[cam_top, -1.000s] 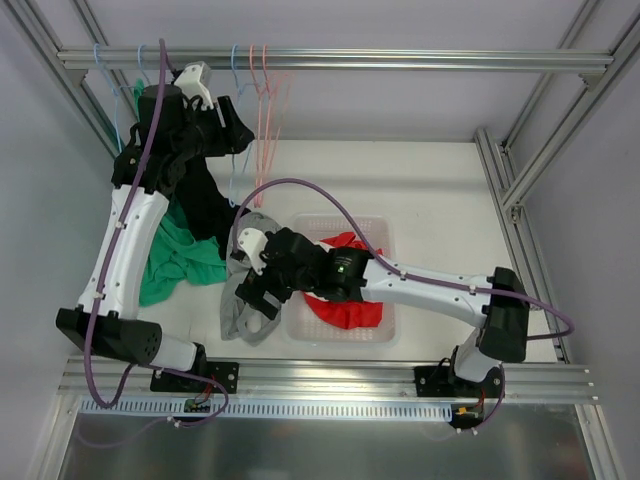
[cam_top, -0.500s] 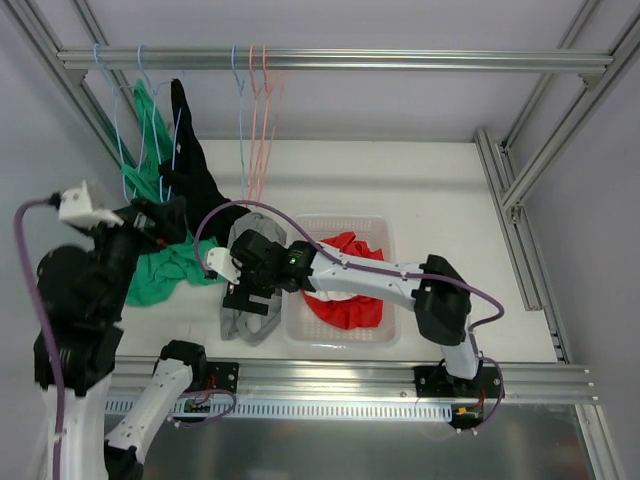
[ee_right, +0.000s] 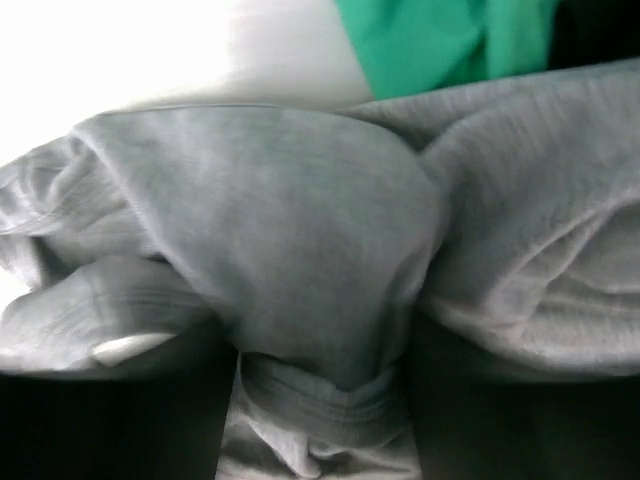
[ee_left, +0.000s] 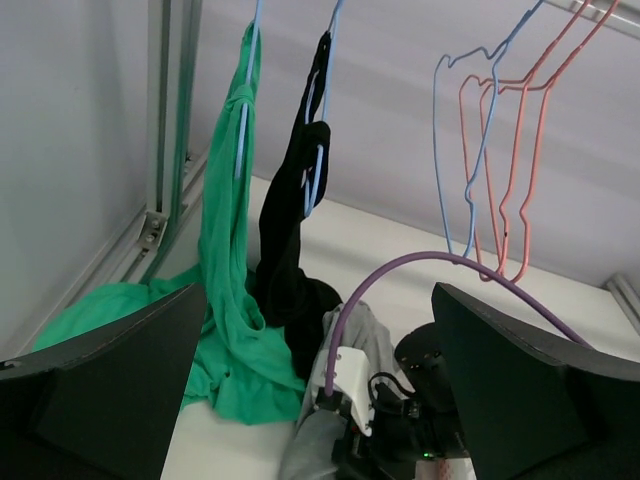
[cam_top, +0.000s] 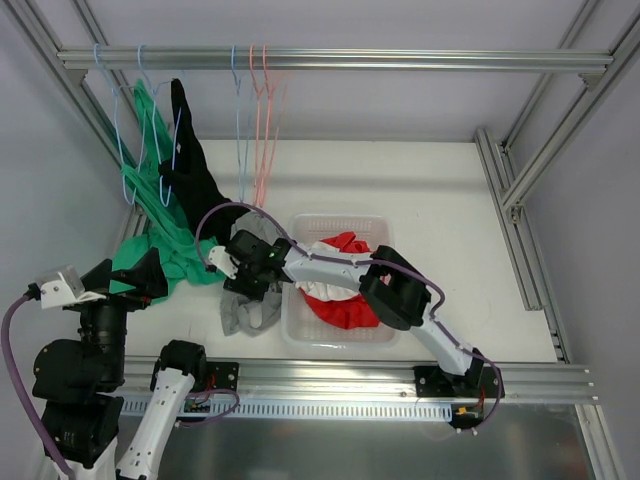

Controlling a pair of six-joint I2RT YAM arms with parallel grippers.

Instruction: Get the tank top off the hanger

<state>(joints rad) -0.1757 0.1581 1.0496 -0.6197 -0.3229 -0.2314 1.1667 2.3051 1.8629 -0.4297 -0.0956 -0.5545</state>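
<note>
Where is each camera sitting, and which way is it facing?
Top external: above and behind the arm bases, looking down on the table, rail and basket; both arms show.
Left wrist: at the near left, facing the hanging green tank top and black garment; its open fingers frame the view.
Right wrist: pressed close to the gray garment, bunched between its fingers.
Shared: all three show the gray garment.

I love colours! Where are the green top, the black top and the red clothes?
green top (ee_left: 225,300), left wrist view, its hanging middle.
black top (ee_left: 285,230), left wrist view, its hanging middle.
red clothes (cam_top: 340,312), top view, its lower bunched part.
</note>
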